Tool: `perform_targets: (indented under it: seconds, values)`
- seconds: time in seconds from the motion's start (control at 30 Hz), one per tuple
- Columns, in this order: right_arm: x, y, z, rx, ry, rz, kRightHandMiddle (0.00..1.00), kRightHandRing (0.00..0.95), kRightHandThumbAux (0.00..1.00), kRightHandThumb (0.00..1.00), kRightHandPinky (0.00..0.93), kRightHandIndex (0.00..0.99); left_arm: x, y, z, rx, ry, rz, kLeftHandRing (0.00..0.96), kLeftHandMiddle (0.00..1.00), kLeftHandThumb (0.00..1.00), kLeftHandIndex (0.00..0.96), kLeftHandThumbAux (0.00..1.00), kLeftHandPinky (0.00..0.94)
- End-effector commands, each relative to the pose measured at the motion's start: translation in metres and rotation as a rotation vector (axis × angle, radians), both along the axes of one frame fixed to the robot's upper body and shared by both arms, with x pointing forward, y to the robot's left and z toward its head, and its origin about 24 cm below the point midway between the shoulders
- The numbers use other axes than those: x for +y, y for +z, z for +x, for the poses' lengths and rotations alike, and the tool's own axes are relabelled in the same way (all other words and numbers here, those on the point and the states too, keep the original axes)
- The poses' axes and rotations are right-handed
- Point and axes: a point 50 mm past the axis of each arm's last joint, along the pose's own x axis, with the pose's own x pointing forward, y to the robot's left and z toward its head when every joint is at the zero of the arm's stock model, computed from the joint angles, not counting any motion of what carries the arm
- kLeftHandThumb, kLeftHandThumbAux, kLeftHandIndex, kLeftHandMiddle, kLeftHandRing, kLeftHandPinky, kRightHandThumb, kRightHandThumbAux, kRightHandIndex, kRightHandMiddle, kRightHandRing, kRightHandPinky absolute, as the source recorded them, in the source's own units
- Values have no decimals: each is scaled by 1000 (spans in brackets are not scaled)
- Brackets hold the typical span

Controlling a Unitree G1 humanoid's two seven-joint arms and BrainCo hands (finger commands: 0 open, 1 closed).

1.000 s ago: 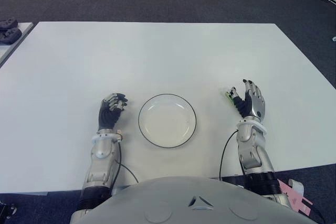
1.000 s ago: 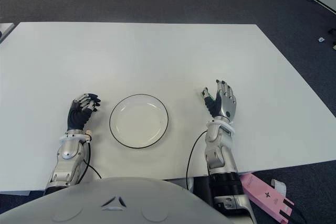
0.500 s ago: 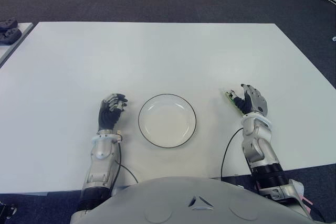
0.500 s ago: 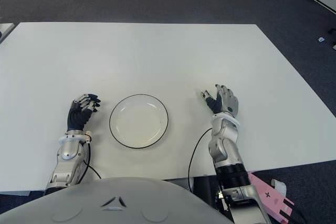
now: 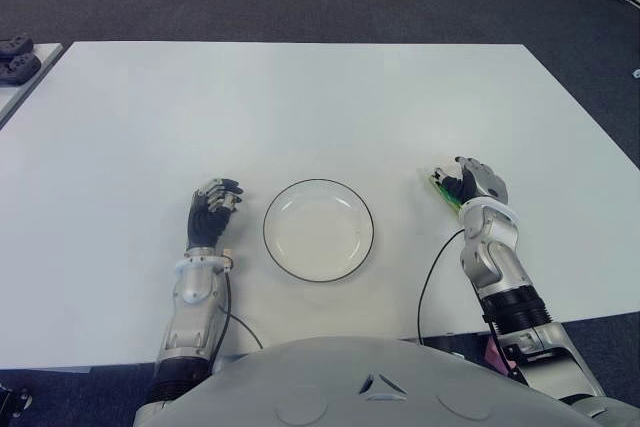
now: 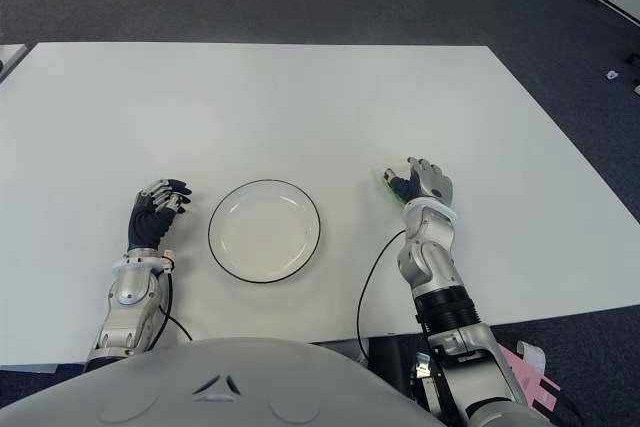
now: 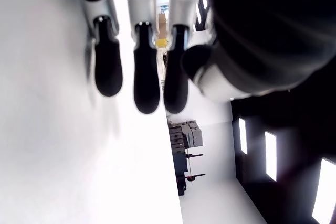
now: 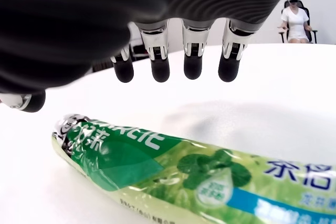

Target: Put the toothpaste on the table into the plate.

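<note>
We have not picked anything up yet: the green toothpaste tube (image 8: 173, 174) lies flat on the white table (image 5: 300, 107), right of centre in the eye views, with our right hand (image 5: 478, 185) arched over it. In the right wrist view the fingertips (image 8: 192, 71) hang above the tube with a clear gap beneath them and the thumb off to one side, so the hand is open and holds nothing. The plate (image 5: 319, 230), black-rimmed and bare, sits in the lower middle of the frame, well to the left of the tube. What is left, we judge, is closing on the tube, lifting it, carrying it across and setting it in the plate. Our left hand (image 5: 212, 209) shows just left of the plate, fingers curled and holding nothing. Nothing lies between tube and plate, so the path looks free
</note>
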Motion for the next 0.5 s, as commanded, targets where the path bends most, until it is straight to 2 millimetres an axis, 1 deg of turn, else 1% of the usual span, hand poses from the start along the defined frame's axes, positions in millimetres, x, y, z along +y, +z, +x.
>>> perform_targets:
  seconds: [0.03,0.23,0.37,0.5]
  values:
    - [1,-6,11,68,8,-36,0,0,128,409,0,0,-2,-18,-15,119,22,-9,528,481,708,433,723,546]
    - [1,-18,17,133,19,-57,0,0,139,402,0,0,-3,-18,-17,118,27,-3,529,489,709,433,723,542]
    - [5,-34,15,212,56,-88,0,0,153,406,0,0,-2,-17,-18,115,35,1,528,491,709,433,723,541]
    - [11,-47,9,272,88,-108,0,0,157,405,0,0,-2,-17,-19,113,39,0,531,492,708,434,723,561]
